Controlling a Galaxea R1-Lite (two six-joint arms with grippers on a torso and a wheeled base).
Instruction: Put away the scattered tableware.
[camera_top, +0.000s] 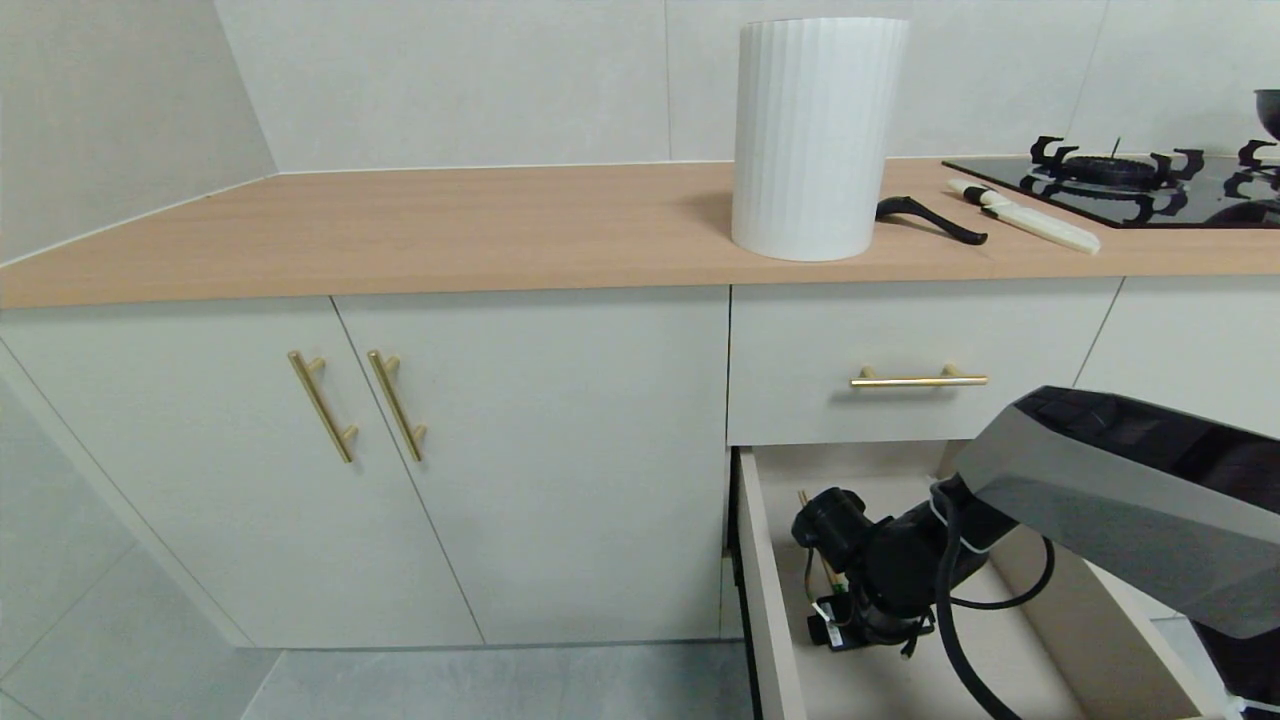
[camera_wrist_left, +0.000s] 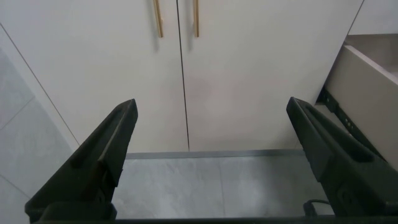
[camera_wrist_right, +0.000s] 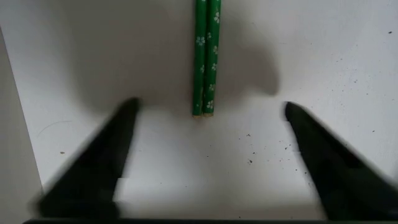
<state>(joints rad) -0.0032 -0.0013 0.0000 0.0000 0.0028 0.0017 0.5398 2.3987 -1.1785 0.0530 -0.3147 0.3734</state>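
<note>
- Chopsticks (camera_wrist_right: 205, 56): a green pair with white flower print, flat on the drawer floor (camera_wrist_right: 348, 56), side by side and touching.
- Their long axis runs straight away from the right gripper (camera_wrist_right: 210, 109), along its reach line. The near ends sit level with the fingertips, centred in the gap.
- Right gripper: wide open, holding nothing, with one finger on each side of the pair and well apart from it.
- Drawer (camera_top: 765, 560): pulled out at lower right of the head frame, under a closed drawer with a brass handle (camera_top: 918, 379). The right arm goes down into it.
- Edges: one drawer wall runs close beside one right finger. The floor around the pair is bare apart from a few specks.
- Left gripper (camera_wrist_left: 211, 104): wide open and empty, low in front of the cabinet doors (camera_wrist_left: 249, 74), with grey floor under it and the drawer's side at the frame edge.
- Counter (camera_top: 450, 225): a white ribbed canister (camera_top: 815, 140) at upper centre, then a black-handled utensil (camera_top: 930, 218) just right of it.
- Next comes a cream knife (camera_top: 1025, 215), long axis diagonal, lying beside the hob (camera_top: 1110, 180) at upper right.
- The left half of the counter is bare wood.
</note>
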